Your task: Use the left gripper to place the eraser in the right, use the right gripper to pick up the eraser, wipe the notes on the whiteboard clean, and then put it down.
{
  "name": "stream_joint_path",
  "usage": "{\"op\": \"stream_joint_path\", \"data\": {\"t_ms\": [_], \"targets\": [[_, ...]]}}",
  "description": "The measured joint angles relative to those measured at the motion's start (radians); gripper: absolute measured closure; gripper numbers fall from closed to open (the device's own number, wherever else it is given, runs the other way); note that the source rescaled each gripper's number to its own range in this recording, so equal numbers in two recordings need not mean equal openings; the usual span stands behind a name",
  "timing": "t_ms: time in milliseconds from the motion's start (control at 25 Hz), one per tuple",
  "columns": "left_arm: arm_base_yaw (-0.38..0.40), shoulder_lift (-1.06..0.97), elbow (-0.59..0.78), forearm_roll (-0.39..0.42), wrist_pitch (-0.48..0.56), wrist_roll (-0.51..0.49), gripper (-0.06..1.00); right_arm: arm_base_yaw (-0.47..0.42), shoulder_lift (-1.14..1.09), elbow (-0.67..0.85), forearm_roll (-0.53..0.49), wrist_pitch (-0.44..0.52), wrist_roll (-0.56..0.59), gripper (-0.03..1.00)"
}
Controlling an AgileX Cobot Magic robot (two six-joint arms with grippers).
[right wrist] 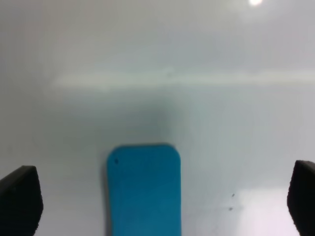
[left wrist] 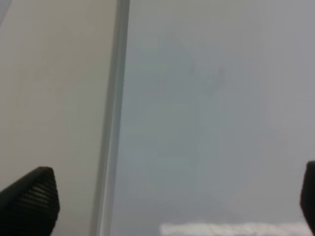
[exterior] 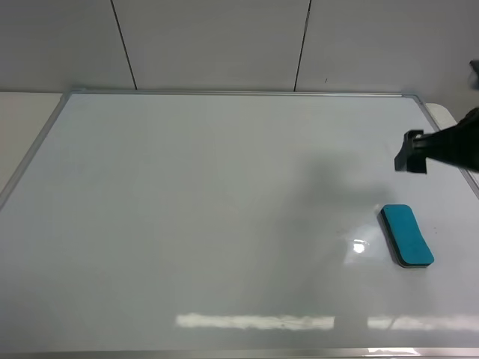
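Note:
The teal-blue eraser (exterior: 406, 235) lies flat on the whiteboard (exterior: 187, 209) near its right edge, with nothing touching it. My right gripper (exterior: 412, 152) hovers above the board just behind the eraser, at the right border. In the right wrist view the eraser (right wrist: 143, 189) lies below and between the wide-apart fingertips of the right gripper (right wrist: 161, 196), which is open and empty. My left gripper (left wrist: 170, 199) shows only in its wrist view, open and empty, over the board's silver frame (left wrist: 115, 123). The notes are not visible anywhere on the board.
A pale table surface (exterior: 22, 120) borders the whiteboard on the left. A panelled grey wall (exterior: 224, 37) runs behind it. Lamp glare (exterior: 254, 321) streaks the board's near edge.

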Motion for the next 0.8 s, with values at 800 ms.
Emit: {"op": "stream_joint_path", "data": {"t_ms": [800], "targets": [[0.000,0.000,0.000,0.000,-0.001,0.000,-0.06,0.001,-1.004,-0.154,0.089,0.563,-0.160,-0.03]]}}
